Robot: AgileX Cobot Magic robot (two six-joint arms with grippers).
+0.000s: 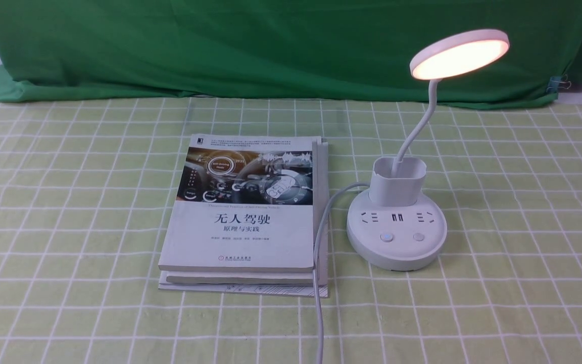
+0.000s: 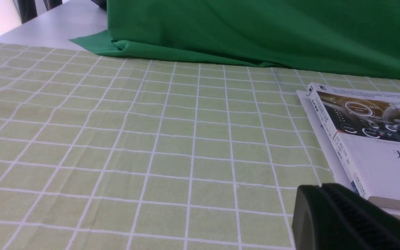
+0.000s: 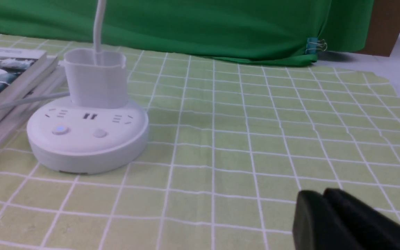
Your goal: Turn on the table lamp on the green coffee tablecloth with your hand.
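Note:
The white table lamp (image 1: 397,222) stands right of centre on the pale green grid tablecloth (image 1: 68,202). Its disc head (image 1: 459,53) glows warm. The left button (image 1: 386,237) on the round base shows a faint blue light. The base and cup holder also show in the right wrist view (image 3: 89,135). The hand shows only in the wrist views. My right gripper (image 3: 323,194) is shut and empty, low over the cloth, apart from the base. My left gripper (image 2: 321,187) is shut and empty, well in front of the books. Neither gripper shows in the front view.
A stack of books (image 1: 245,212) lies left of the lamp, also in the left wrist view (image 2: 370,139). The white cord (image 1: 319,253) runs along the books' right edge to the front. A dark green backdrop (image 1: 271,45) hangs behind, with a clip (image 1: 558,83) at right.

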